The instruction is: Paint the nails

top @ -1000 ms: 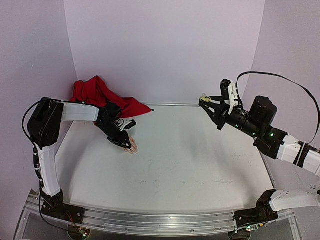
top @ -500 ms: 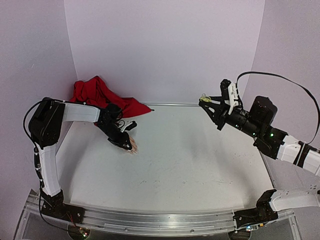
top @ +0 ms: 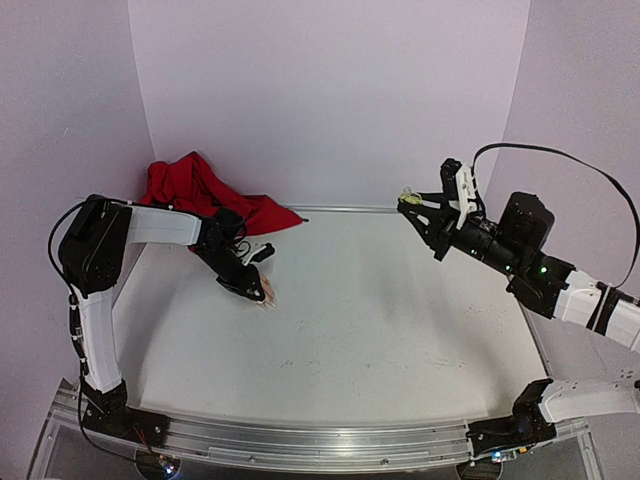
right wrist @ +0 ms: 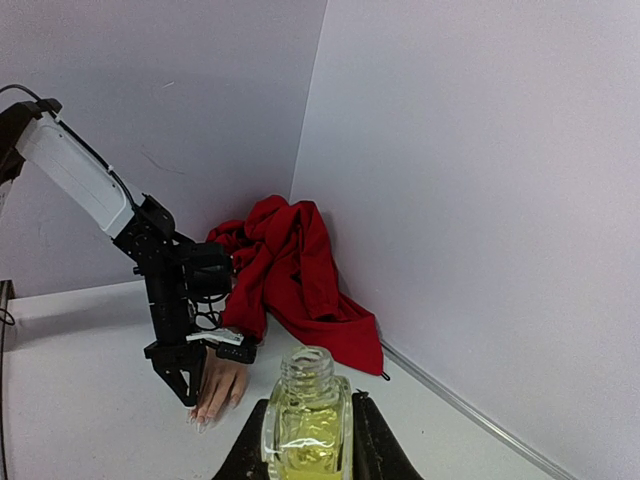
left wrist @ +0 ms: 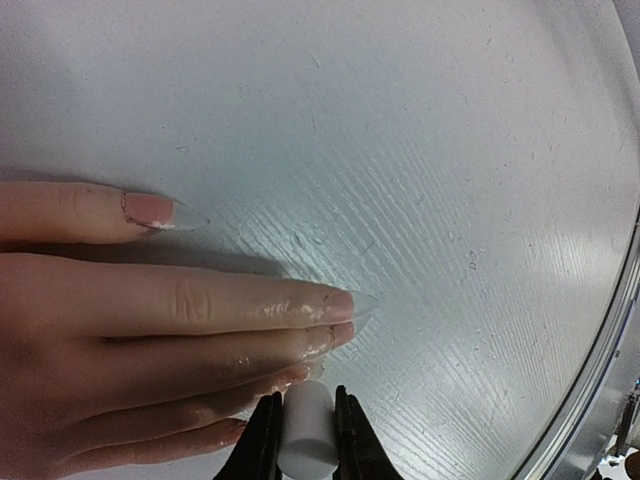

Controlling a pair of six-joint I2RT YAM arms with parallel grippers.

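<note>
Two jobs are running: the left pincer (left wrist: 306, 415), clamping a white cap (left wrist: 304, 447), is hovering just below the nails (left wrist: 340, 300) at mid-frame, their tips pointing right along the counter (left wrist: 450, 150), while the right pincer (right wrist: 305, 435) is gripping the open bottle (right wrist: 305, 395) well apart.

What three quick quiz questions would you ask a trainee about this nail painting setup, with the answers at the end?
1. True or false: the bottle clamped in the right gripper has its cap on.
2. Multiple choice: what is the left gripper shut on? A) a white cap B) a sponge C) a pair of tweezers
3. Short answer: on which side of the table, the robot's left or right, does the mannequin hand lie?

Key
1. False: the bottle's neck is open.
2. A
3. Left
</note>
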